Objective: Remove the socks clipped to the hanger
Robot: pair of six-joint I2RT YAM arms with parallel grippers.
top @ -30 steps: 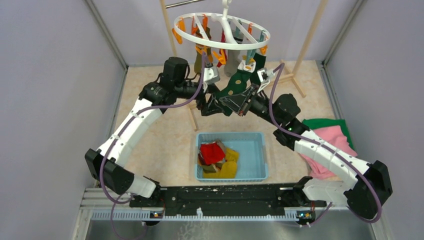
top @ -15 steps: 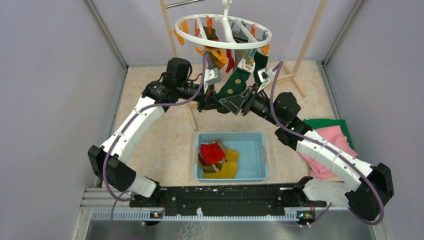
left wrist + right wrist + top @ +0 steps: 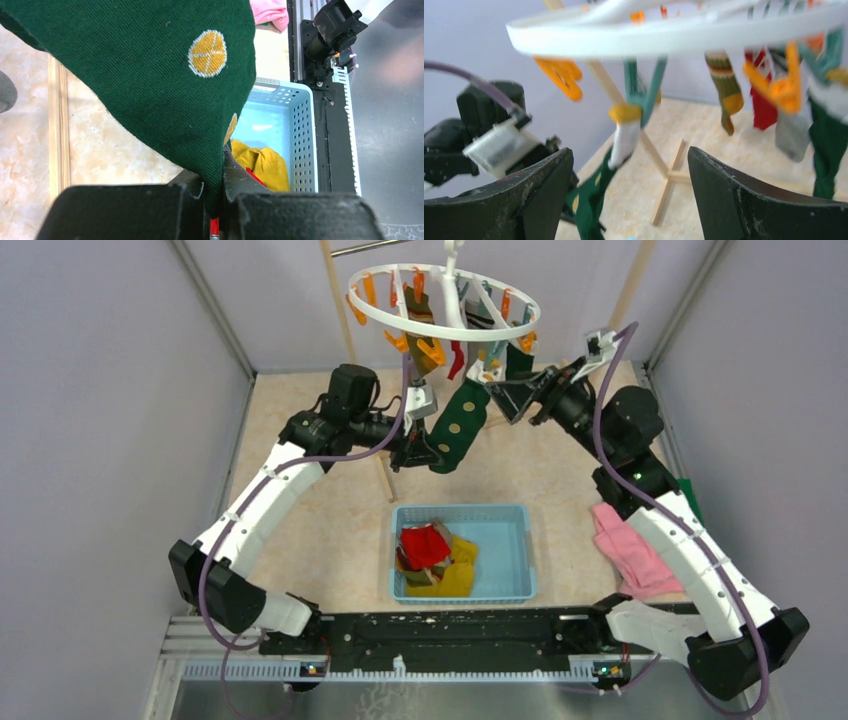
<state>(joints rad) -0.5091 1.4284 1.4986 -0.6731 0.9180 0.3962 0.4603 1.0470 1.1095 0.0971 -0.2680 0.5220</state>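
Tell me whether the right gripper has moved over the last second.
Yes. The right gripper has shifted up-image and rightward, away from the blue basket, ending beneath the hanger ring's right side, open and off the green sock.

The 2 arms match from up top. The left arm [image 3: 262, 498] and right arm [image 3: 690, 558] have white shells on the long links and chunky black rounded joints, biggest at the bottom corners of the frame. 1 purple cable [image 3: 444, 66] trails along each. The left gripper [image 3: 212, 202] and right gripper [image 3: 629, 192] have blocky matte-black fingers. There's a small silver camera box [image 3: 421, 400] at the wrist.
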